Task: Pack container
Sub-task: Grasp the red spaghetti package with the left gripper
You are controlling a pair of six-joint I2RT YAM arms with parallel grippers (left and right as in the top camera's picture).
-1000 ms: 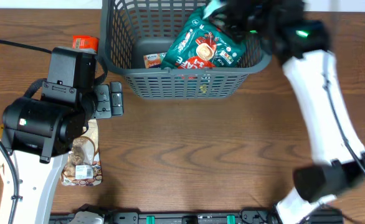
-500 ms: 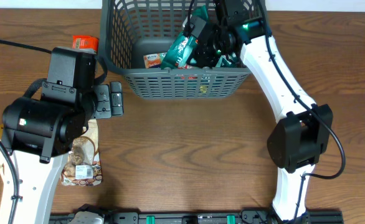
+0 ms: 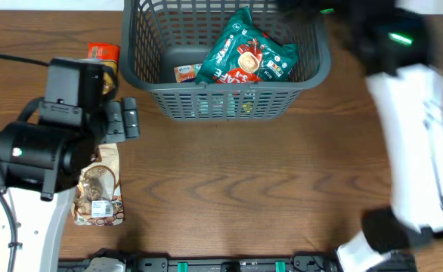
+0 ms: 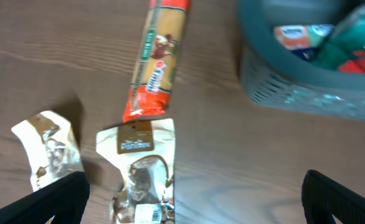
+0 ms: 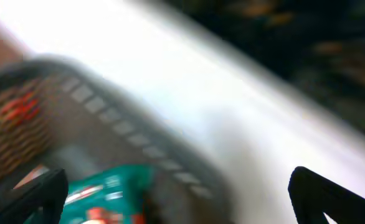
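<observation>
The container (image 3: 229, 102) is a dark grey lattice basket at the top centre of the overhead view. A teal snack packet (image 3: 249, 57) lies tilted inside it, with a small orange-and-white packet (image 3: 185, 73) beside it. My right gripper (image 5: 176, 205) is open and empty. It hovers over the basket's far rim (image 5: 126, 124) with the teal packet (image 5: 104, 193) below; the view is blurred. My left gripper (image 3: 125, 121) is open left of the basket. In its wrist view the left gripper (image 4: 195, 205) hangs above a brown-and-white packet (image 4: 142, 180) on the table.
A long red-and-orange packet (image 4: 157, 56) lies on the table beyond the brown one, near the basket's left corner. A crumpled white packet (image 4: 48, 149) sits to the left. The right arm (image 3: 410, 136) runs down the right side of the table.
My right gripper opened and let go of the teal packet, which now rests in the basket. The right arm has swung up and to the right. The left arm shifted slightly left.
</observation>
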